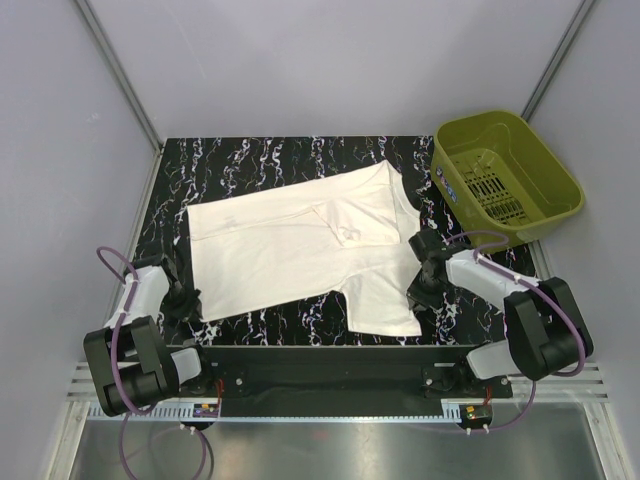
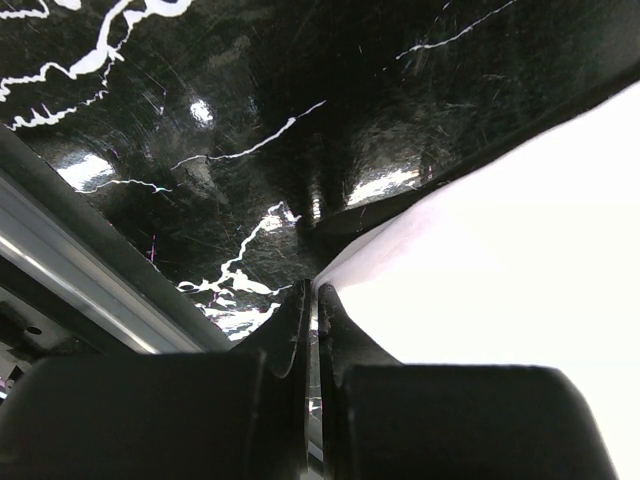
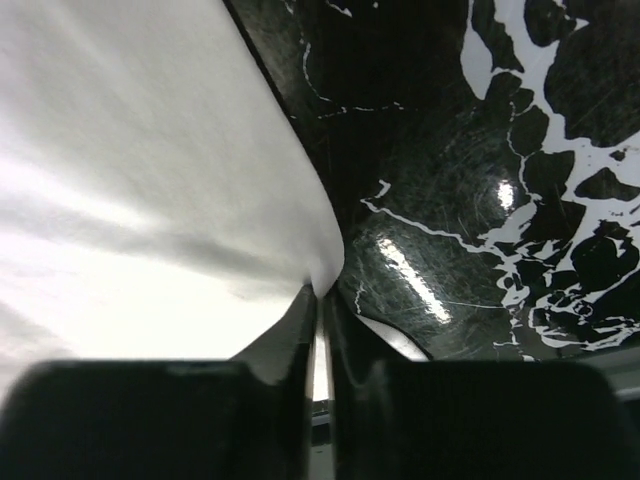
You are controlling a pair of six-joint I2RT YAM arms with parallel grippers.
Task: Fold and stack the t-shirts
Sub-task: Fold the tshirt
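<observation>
An off-white t-shirt (image 1: 300,250) lies spread, plain side up, on the black marbled table (image 1: 250,160), with one sleeve reaching toward the near edge. My left gripper (image 1: 183,298) sits low at the shirt's near-left corner. In the left wrist view the left gripper (image 2: 312,288) is shut, and the t-shirt (image 2: 500,240) edge runs into its tips. My right gripper (image 1: 422,290) is at the shirt's right edge. In the right wrist view the right gripper (image 3: 322,290) is shut on a puckered bit of the t-shirt (image 3: 130,180) edge.
An olive-green plastic basket (image 1: 480,120) with a slotted floor stands at the table's far right corner. Grey walls enclose the table on three sides. A metal rail (image 2: 90,280) runs along the table's near-left edge beside the left gripper.
</observation>
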